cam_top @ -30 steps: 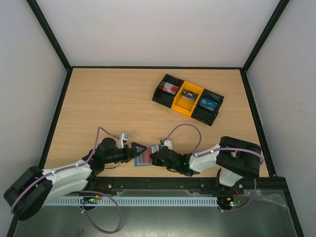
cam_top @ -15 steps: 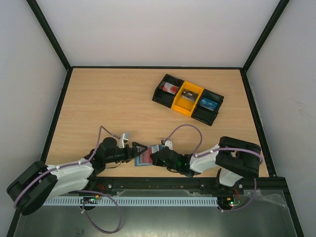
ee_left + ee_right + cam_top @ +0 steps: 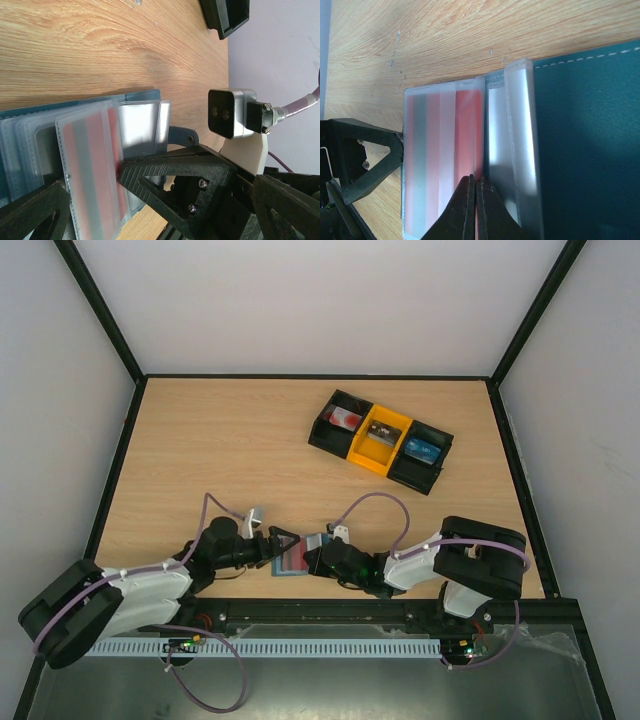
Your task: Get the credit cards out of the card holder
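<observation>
the right gripper (image 3: 474,192) is sitting with its jaws pressed fully together, the tips resting at the bottom centre of the right wrist view on the seam between two clear sleeves (image 3: 512,145). whether it is pinching a sleeve edge or only pressing down is not showing.

just left of those tips a red and white card (image 3: 445,150) is lying inside a sleeve, fanned out from the open card holder (image 3: 590,140), whose dusty-blue cover is filling the right of that view. the card holder is lying flat on the wooden table (image 3: 220,460), low in the overhead view, just left of centre, between the two arms.

the left gripper (image 3: 280,548) is waiting at the card holder's left edge with its jaws spread as wide as they go, holding nothing.

over the past second very little is changing: the left arm's rear links are creeping slightly to the right along the bottom left of the overhead view, while both grippers and the card holder are keeping their places. that suggests the arms are still lining up, with no card drawn out of this sleeve yet.

a black and yellow tray (image 3: 350,440) is standing well apart, at upper right of centre, with small items in its bins.
</observation>
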Robot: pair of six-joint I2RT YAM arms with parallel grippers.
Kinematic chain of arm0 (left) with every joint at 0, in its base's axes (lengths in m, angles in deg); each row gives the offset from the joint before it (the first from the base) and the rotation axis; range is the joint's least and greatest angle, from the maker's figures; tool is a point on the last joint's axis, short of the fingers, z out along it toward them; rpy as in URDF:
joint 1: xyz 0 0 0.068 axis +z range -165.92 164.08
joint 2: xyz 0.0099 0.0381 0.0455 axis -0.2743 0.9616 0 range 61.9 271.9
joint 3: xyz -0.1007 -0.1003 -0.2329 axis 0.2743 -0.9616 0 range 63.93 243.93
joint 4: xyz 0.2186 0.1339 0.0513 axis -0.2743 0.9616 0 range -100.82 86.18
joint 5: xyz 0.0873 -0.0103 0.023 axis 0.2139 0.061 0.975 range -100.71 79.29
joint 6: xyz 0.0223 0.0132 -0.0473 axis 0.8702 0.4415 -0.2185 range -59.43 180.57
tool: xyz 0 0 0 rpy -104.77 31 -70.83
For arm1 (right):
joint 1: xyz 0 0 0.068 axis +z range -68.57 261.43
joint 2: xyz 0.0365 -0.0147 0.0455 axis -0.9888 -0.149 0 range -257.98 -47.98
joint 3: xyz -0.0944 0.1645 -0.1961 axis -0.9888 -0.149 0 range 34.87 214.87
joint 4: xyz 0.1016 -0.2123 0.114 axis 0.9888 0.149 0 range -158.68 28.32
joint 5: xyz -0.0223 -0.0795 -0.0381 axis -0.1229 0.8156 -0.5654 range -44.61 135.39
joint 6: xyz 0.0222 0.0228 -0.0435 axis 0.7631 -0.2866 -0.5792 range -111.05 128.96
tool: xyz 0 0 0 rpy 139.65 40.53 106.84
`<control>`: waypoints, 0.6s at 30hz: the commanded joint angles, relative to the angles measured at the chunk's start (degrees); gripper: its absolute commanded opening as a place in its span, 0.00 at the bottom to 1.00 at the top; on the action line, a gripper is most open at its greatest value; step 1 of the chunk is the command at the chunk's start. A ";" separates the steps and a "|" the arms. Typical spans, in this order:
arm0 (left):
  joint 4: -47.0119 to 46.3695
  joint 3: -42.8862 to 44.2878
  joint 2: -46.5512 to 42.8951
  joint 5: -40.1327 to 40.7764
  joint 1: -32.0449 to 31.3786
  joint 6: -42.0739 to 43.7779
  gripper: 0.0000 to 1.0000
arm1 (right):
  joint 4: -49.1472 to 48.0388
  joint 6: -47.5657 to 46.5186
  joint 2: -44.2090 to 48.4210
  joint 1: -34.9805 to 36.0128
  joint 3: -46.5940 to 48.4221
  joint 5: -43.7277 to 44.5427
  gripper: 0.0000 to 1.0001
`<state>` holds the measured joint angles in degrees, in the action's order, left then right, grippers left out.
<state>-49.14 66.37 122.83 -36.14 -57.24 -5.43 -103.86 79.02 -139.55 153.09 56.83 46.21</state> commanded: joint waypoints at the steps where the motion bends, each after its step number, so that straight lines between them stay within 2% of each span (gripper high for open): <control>1: -1.93 1.36 0.85 -0.61 -0.06 0.42 1.00 | 1.97 0.69 -1.53 0.59 -1.41 -0.18 0.02; 8: -2.15 1.73 0.08 -0.84 -0.40 -0.33 1.00 | 0.48 0.66 -1.72 0.59 -1.80 -0.64 0.03; 15: -1.60 2.37 -2.02 -0.58 -1.70 -0.73 1.00 | -2.44 0.31 0.16 0.68 -3.45 1.20 0.11; 18: -2.67 2.54 -1.69 -0.29 -2.59 -1.29 1.00 | -3.78 0.16 -0.32 0.68 -3.45 0.67 0.09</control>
<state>-49.63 67.51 121.45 -36.19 -58.77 -6.10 -108.03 79.67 -139.57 153.16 54.73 45.99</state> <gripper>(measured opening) 0.999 0.099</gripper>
